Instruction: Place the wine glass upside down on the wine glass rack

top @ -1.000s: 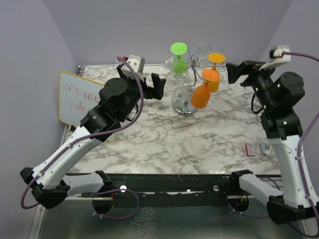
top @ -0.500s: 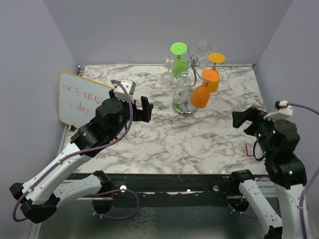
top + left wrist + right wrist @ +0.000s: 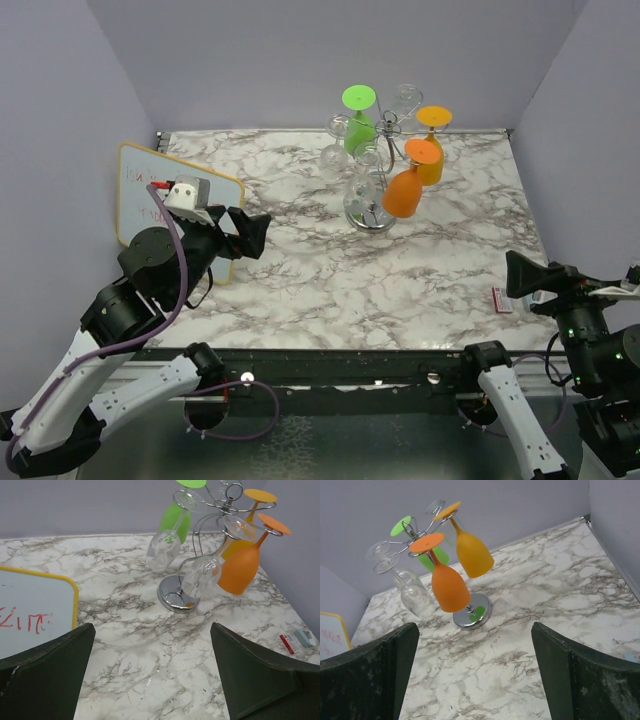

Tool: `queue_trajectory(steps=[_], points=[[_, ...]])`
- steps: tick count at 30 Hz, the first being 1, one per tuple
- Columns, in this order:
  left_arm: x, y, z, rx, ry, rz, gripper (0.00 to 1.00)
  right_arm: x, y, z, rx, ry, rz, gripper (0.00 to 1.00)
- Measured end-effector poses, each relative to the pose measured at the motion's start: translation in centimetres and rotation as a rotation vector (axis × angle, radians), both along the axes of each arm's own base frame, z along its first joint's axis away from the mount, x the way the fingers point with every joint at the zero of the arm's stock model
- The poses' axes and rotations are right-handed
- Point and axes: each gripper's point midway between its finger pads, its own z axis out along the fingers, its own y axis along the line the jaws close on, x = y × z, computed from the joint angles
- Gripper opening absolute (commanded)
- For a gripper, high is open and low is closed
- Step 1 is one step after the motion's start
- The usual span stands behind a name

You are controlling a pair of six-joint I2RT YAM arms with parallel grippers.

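The chrome wine glass rack (image 3: 372,215) stands at the back middle of the marble table, its round mirrored base (image 3: 176,593) also showing in the right wrist view (image 3: 472,616). Several glasses hang upside down on it: two orange ones (image 3: 403,190) (image 3: 449,586), a green one (image 3: 359,120) and clear ones (image 3: 164,547) (image 3: 415,597). My left gripper (image 3: 252,232) is open and empty, well left of the rack. My right gripper (image 3: 528,275) is open and empty, near the table's front right.
A yellow-framed whiteboard (image 3: 150,195) with red writing leans at the left edge (image 3: 30,610). A small red card and a pale blue item (image 3: 515,298) lie near the front right edge, also in the left wrist view (image 3: 295,640). Purple walls enclose the table.
Both arms have pulled back from the rack toward the near edge, the left to the left, the right to the front right. The glasses on the rack have not moved.
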Motion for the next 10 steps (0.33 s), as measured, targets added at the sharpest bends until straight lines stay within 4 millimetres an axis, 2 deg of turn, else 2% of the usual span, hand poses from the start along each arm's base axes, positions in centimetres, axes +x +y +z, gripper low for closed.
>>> queue_trajectory(steps=[4,10], points=[[-0.2,0.7,-0.2,0.004,0.008,0.022,0.99,-0.4,-0.1,1.3,-0.011,-0.025,0.002,1.0],[-0.5,1.4,-0.7,-0.001,0.022,0.041,0.99,-0.2,0.2,1.1,-0.038,-0.016,0.021,1.0]])
